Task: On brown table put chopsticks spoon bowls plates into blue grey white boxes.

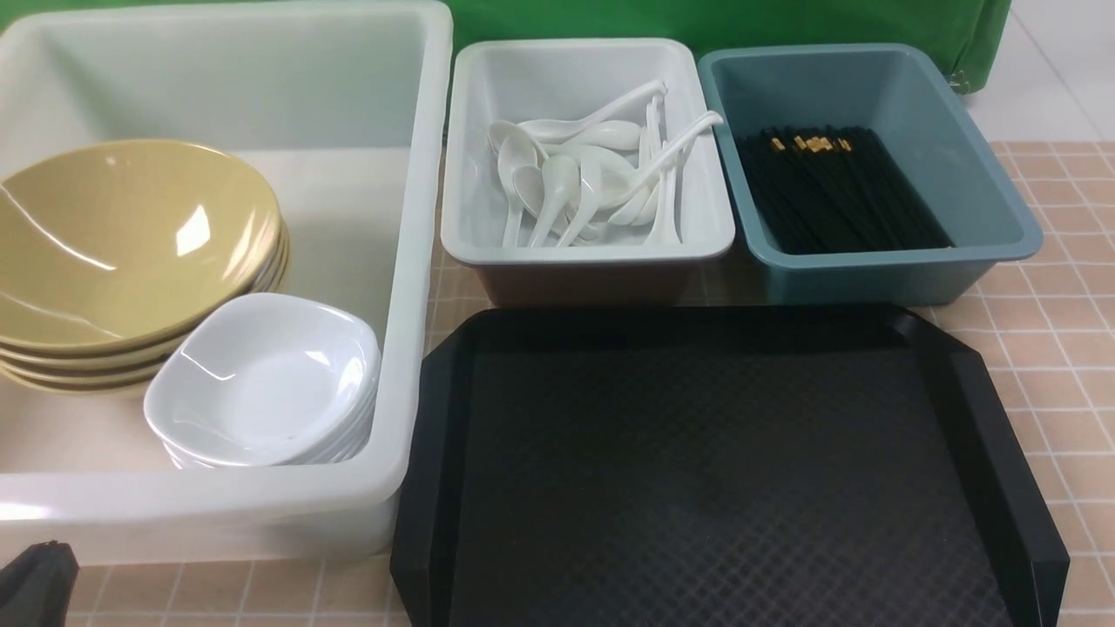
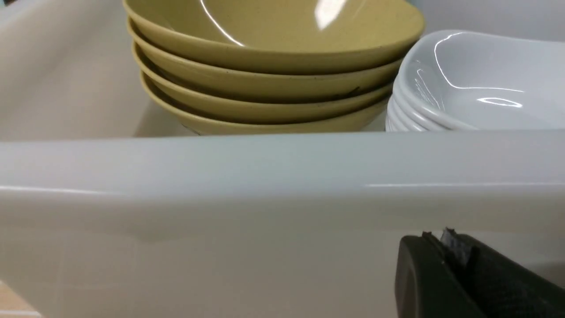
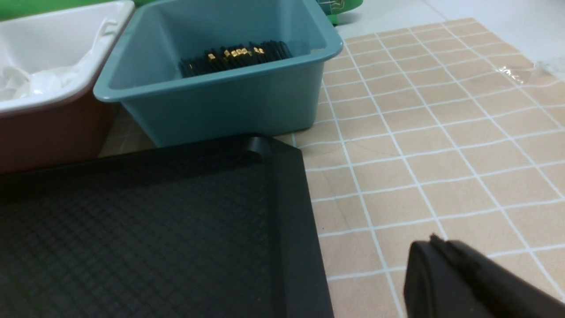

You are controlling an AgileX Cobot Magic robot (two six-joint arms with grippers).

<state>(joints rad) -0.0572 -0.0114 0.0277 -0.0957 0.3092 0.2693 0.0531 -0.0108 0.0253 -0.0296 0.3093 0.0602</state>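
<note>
Here the left pincer is pressed together, holding nothing, beside the white box; the right pincer is together too, over the table.

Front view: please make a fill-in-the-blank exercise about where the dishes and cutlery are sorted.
1. The glossy mustard-yellow round bowls are stacked inside the large translucent ____ box.
2. The glossy white soup spoons lie in the pale ____ plastic box.
3. The thin black chopsticks lie in the dusty ____ box.
4. The flat black textured tray holds ____.

Missing words: white; grey; blue; nothing
</note>
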